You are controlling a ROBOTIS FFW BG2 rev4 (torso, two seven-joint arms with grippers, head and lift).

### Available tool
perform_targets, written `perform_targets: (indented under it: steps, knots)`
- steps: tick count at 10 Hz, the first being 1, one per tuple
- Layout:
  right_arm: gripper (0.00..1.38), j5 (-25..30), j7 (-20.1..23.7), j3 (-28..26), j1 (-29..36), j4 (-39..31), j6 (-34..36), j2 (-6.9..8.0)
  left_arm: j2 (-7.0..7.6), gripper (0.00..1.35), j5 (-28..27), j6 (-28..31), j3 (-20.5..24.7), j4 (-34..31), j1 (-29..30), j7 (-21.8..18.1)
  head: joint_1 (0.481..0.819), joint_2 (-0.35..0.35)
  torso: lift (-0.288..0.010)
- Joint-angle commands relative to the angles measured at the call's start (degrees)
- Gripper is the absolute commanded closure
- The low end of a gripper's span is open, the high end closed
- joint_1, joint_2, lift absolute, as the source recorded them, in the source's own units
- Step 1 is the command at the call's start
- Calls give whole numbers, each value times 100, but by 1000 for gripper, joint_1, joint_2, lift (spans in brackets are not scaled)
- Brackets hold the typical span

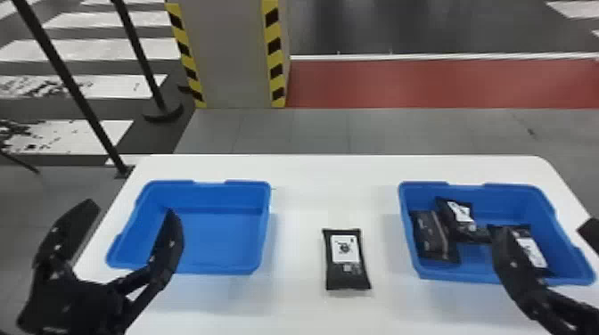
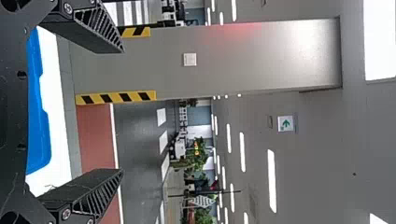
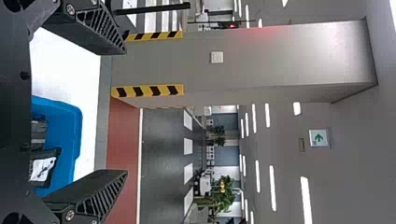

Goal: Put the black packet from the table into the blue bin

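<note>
The black packet (image 1: pixel 350 274) is seen lying flat on the white table (image 1: pixel 307 178), between the left bin (image 1: pixel 223 238) and the right bin (image 1: pixel 479 278). Its long side is set from near to far, with its label up. From the right claw (image 1: pixel 546 229), the packet is found to the left, across the side of the right bin; the left claw (image 1: pixel 133 209) seems a bit farther off. Both claws are spread wide, with nothing held. Their fingers are pointed forward, not down, so the right one would have to be brought left and tipped down, with a finger put on each long side. How high it is held above the bin cannot quite be told. Since dark packets (image 1: pixel 432 236) are kept in the right bin, that one is probably meant.
</note>
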Motion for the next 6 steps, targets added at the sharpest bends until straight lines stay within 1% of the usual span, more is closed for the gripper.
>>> perform_targets:
  steps: [1, 3, 4, 5, 6]
  knots:
    - [110, -7, 0, 0, -14, 14, 0, 0, -15, 114, 7, 4, 0, 0, 0, 0, 695, 81, -110]
    - [110, 73, 9, 46, -197, 98, 84, -44, -15, 114, 7, -24, 0, 0, 0, 0, 695, 80, -110]
    - [110, 50, 44, 160, -492, 295, 422, -123, -15, 114, 7, -38, 12, 0, 0, 0, 695, 80, -110]
    - [110, 176, 255, 217, -998, 646, 970, -185, -15, 114, 7, -38, 12, 0, 0, 0, 695, 86, -110]
    - [110, 404, 615, 240, -1631, 1195, 1463, -220, -15, 116, 7, -38, 12, 0, 0, 0, 695, 104, -110]
